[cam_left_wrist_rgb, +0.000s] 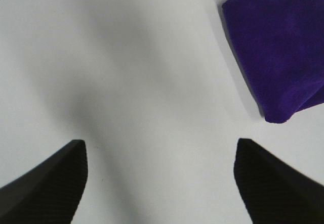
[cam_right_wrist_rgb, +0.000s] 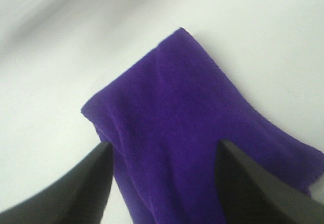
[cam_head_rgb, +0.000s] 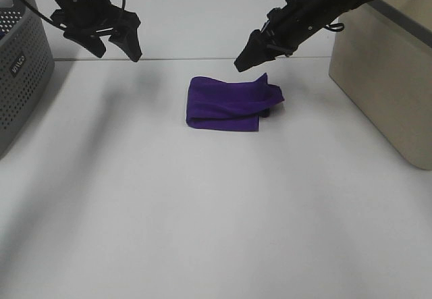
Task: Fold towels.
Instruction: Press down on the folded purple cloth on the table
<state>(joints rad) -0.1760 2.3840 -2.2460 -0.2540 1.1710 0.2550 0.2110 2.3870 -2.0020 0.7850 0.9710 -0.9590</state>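
The deep purple towel lies folded into a small rectangle on the white table, a little behind its middle; one corner sticks up at its far right. My left gripper hangs open and empty above the table, to the left of and behind the towel. In the left wrist view the towel's edge is off to one side. My right gripper is open and empty well above the towel. In the right wrist view the towel lies under the spread fingers.
A grey perforated basket stands at the left edge of the table. A beige bin stands at the right. The table's back edge runs just behind both grippers.
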